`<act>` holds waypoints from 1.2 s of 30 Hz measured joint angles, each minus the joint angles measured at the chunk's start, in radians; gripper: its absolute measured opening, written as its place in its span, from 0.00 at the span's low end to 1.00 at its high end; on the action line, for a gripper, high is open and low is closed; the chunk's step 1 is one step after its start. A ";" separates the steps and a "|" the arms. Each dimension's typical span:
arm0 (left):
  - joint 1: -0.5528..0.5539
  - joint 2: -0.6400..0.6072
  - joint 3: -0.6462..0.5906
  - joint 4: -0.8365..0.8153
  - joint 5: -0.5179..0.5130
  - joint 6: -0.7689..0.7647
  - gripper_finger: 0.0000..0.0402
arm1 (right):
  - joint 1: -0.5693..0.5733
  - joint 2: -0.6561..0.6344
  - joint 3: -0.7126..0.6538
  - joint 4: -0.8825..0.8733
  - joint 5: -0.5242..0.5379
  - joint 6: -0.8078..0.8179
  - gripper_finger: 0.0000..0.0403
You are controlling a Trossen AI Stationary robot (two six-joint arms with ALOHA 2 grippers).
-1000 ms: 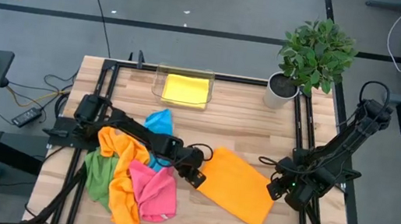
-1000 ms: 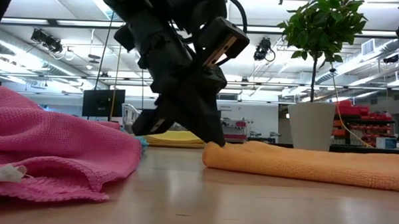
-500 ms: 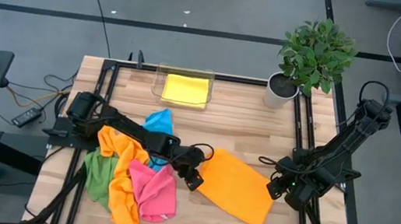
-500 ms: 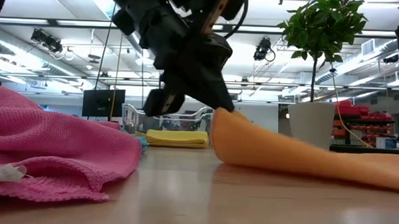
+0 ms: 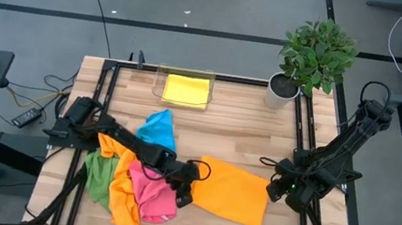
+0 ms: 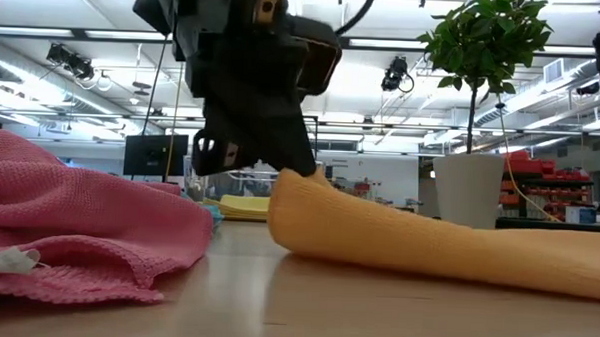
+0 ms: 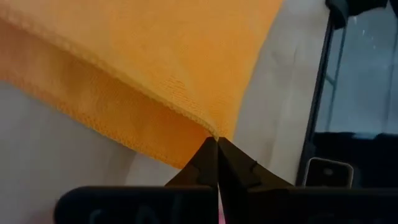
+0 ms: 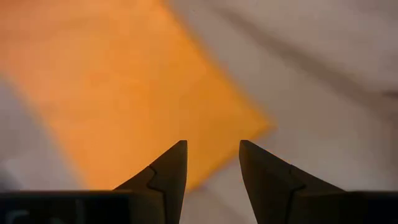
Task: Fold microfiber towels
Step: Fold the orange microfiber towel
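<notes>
The orange towel [image 5: 231, 192] lies on the desk [image 5: 230, 128], near the front, just right of a heap of other towels [image 5: 131, 186]; the left hand [image 5: 183, 191] is pinched tight on its left edge and lifts it a little; the right hand [image 5: 278, 189] waits by the towel's right side, fingers apart, holding nothing; the cloth looks soft, light and floppy, so it will sag; a corner or edge is best to grab.

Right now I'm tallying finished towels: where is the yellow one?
In the high view, the yellow towel lies folded in the clear tray at the table's far edge, left of the potted plant.
</notes>
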 joint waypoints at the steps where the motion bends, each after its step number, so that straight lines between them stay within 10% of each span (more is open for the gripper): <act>1: -0.005 0.000 0.000 0.015 -0.009 0.020 0.02 | 0.003 0.019 0.000 0.080 0.002 -0.007 0.38; 12: -0.013 0.000 0.000 0.052 -0.046 0.021 0.02 | 0.244 0.316 0.008 0.494 0.011 0.314 0.38; 36: -0.012 0.000 0.000 0.051 -0.063 -0.004 0.02 | 0.202 0.510 0.042 0.653 0.003 0.315 0.36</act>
